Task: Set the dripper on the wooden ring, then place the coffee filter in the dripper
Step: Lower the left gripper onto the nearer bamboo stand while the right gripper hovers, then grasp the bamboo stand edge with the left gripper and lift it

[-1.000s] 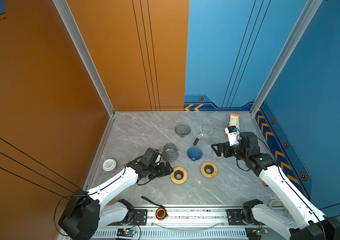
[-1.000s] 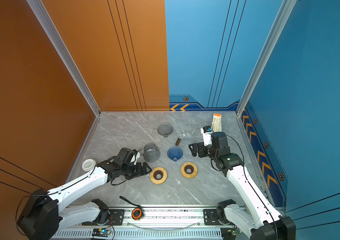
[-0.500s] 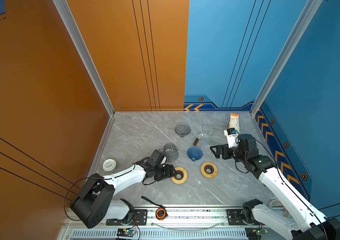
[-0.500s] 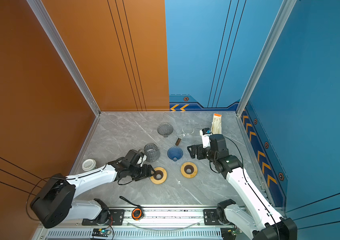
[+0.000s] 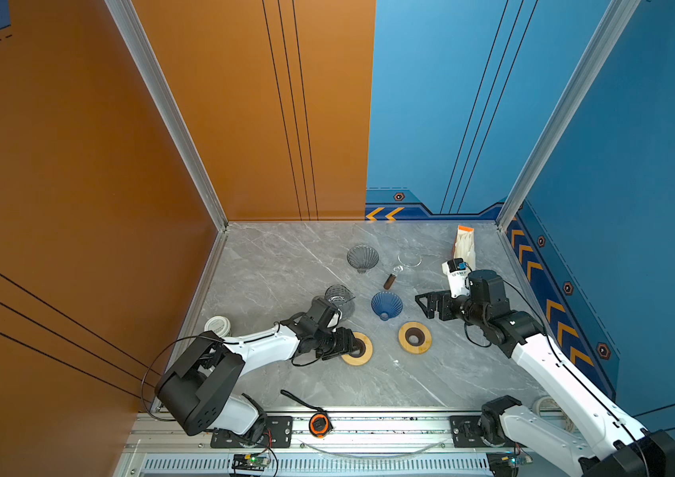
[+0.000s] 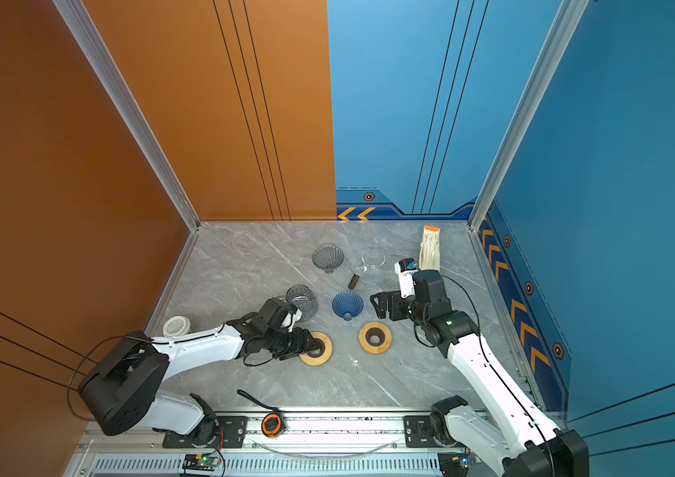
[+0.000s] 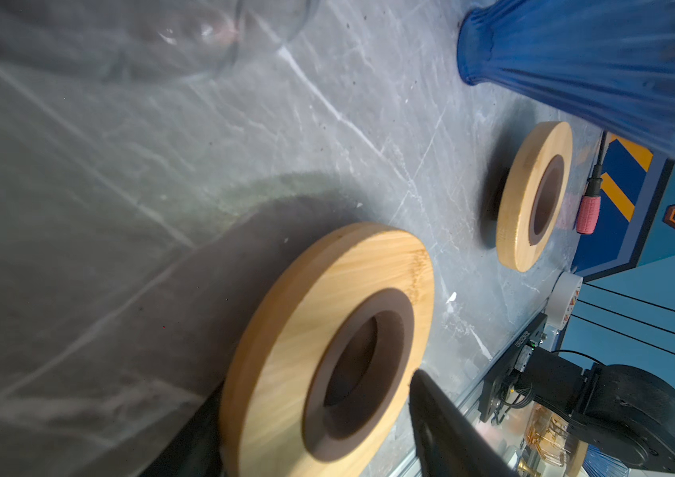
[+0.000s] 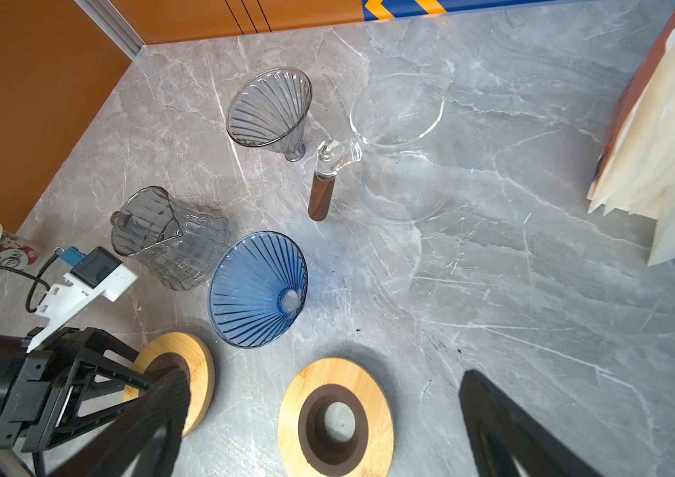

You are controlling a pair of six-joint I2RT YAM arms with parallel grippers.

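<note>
The left claw (image 5: 350, 345) hides part of a wood ring (image 7: 298, 330) left-front of the blue dripper (image 5: 386, 304). Its fingers (image 7: 443, 429), cut off in the wrist view, stand at both sides of the ring, but whether they press it I cannot tell. The right claw (image 5: 424, 306), beside the dripper, is wide open and holds nothing. The filters (image 5: 464, 247) stand in their pack, well behind the dripper. The dripper stands upright, only ribs inside.

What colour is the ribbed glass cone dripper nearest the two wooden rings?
The ribbed glass cone dripper is blue; the right wrist view shows it best.
</note>
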